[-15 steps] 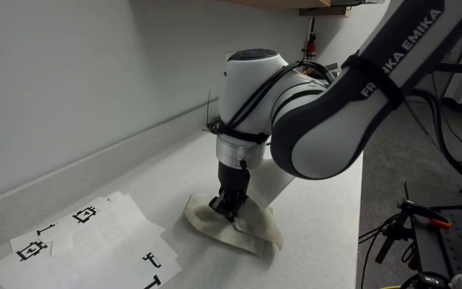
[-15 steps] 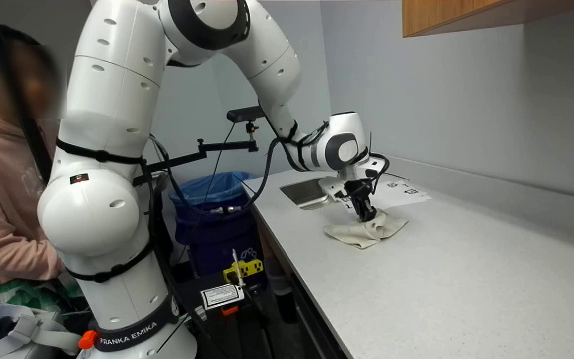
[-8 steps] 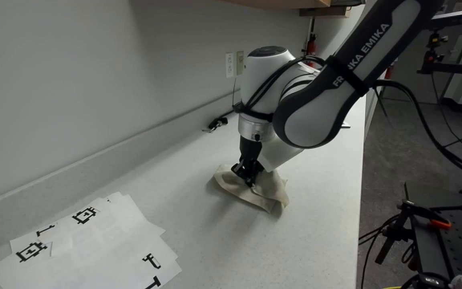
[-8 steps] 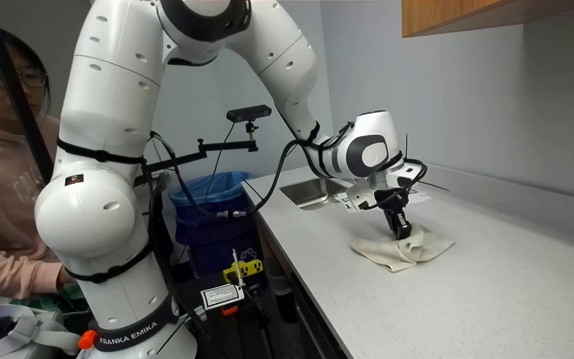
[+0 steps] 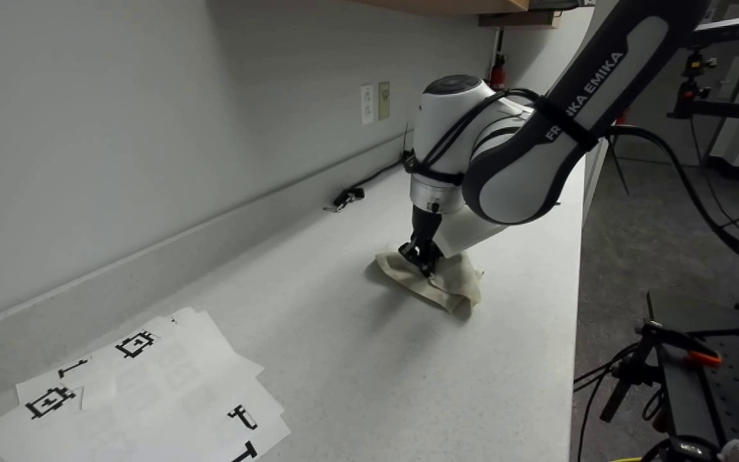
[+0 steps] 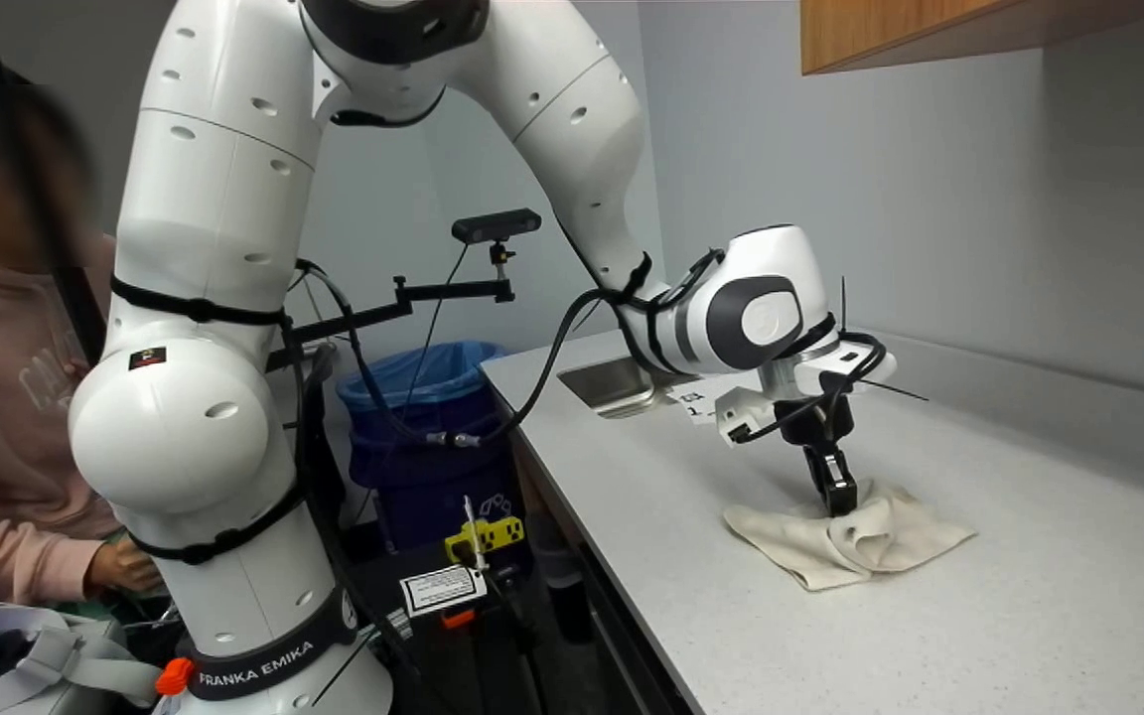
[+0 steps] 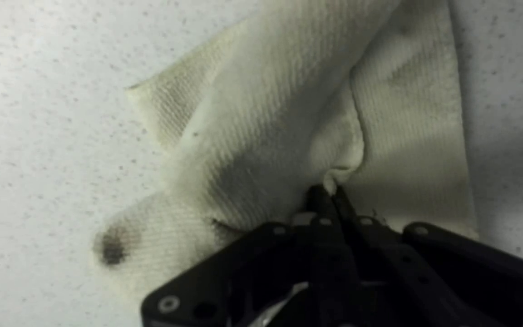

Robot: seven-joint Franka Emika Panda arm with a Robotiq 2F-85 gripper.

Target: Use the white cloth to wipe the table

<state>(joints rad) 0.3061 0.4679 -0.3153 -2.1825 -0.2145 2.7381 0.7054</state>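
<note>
The white cloth (image 5: 459,282) is cream, wrinkled and stained, and lies spread on the white table (image 5: 356,372) in an exterior view. It also shows in an exterior view (image 6: 895,541), where the table (image 6: 929,655) runs toward the camera. My gripper (image 5: 428,273) points down and is shut on a fold of the cloth; it also shows in an exterior view (image 6: 840,508). In the wrist view a pinched fold of the cloth (image 7: 261,136) comes out between the fingertips of the gripper (image 7: 332,193). Dark stains show on the cloth there.
Paper sheets with black markers (image 5: 151,398) lie on the table. A black cable with a clip (image 5: 347,197) lies by the wall. A metal sink (image 6: 612,385) is set in the far end. A wooden cabinet (image 6: 929,35) hangs above. A person (image 6: 16,417) sits behind the arm.
My gripper has slid the cloth along the table, away from the marker sheets, and stays shut on it. The cable by the wall has come into fuller view.
</note>
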